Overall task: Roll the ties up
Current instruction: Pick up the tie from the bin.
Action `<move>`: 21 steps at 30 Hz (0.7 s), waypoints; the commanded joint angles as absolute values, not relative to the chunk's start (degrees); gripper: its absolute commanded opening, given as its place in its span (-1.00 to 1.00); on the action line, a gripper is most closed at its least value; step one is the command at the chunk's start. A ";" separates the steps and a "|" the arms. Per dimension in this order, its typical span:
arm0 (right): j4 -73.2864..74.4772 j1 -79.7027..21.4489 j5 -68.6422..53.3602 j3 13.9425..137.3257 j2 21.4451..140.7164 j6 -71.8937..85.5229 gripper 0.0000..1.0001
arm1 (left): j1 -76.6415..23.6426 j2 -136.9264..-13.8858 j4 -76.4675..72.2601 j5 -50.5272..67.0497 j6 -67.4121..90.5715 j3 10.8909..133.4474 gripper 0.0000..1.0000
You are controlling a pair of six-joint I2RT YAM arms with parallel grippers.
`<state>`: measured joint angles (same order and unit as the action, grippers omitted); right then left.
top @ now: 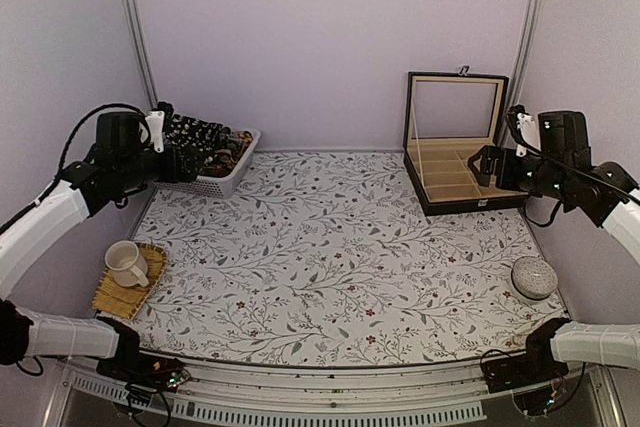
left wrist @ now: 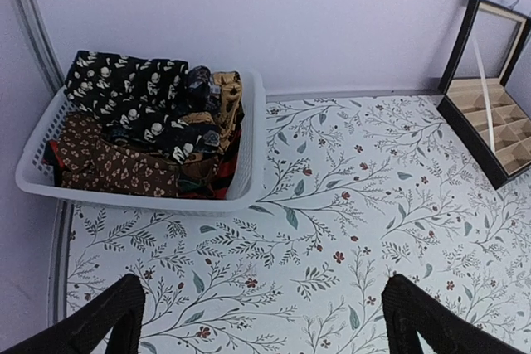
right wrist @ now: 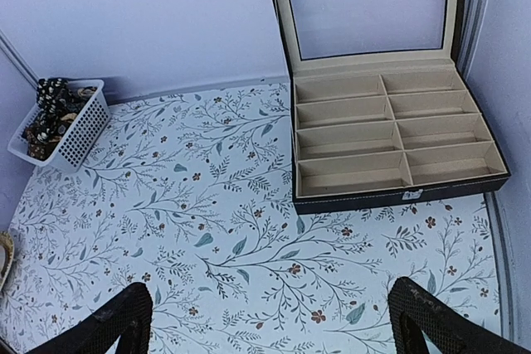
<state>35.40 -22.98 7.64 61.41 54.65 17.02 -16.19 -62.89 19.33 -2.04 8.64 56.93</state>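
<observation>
At the far left a pale cup (top: 126, 262) stands on a small woven mat (top: 112, 297) near the table's front edge. Above and behind it the left gripper (left wrist: 265, 325) hangs over the flowered cloth (top: 330, 247) with its two dark fingers spread wide and nothing between them, pointing toward the white slotted basket (left wrist: 253, 155) at the back left corner. The ties (left wrist: 141, 126) lie heaped inside this basket: a black one with pale prints, possibly little skulls, on top, a brown one with small orange specks along the near wall, and a tan-patterned and a red-striped one bunched at the right end. None is on the cloth. To the right, at the back, a black box (right wrist: 390, 134) sits with its windowed lid raised, its cream interior divided into two columns of long compartments. The right gripper (right wrist: 270, 325) hovers over the cloth just in front of this box, fingers likewise wide apart and holding nothing. A round speckled grey object (top: 533, 275) rests near the right edge.
</observation>
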 commanded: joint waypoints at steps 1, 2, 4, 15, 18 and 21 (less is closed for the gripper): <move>32.08 -23.08 6.37 60.98 52.38 17.67 1.00 | -12.40 -65.99 16.63 0.94 9.70 60.35 1.00; 31.64 -23.08 5.43 60.92 52.83 17.94 1.00 | -11.54 -67.19 15.93 1.37 10.12 60.97 1.00; 30.23 -23.04 2.93 60.18 53.60 18.10 0.99 | -9.22 -70.57 14.51 2.42 11.39 62.70 1.00; 21.56 -22.90 -2.36 52.68 58.14 22.48 0.99 | -4.06 -93.17 10.90 0.28 11.15 77.84 0.96; 20.94 -22.77 -3.59 52.54 59.19 22.63 1.00 | -3.88 -101.13 12.96 0.32 9.71 85.32 0.90; 20.35 -22.78 -4.19 52.23 59.41 22.50 1.00 | -3.93 -108.65 16.15 0.08 9.01 92.21 0.86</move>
<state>23.70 -22.92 -1.96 52.80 58.39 21.76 -4.43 -101.69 12.84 0.62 10.94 85.08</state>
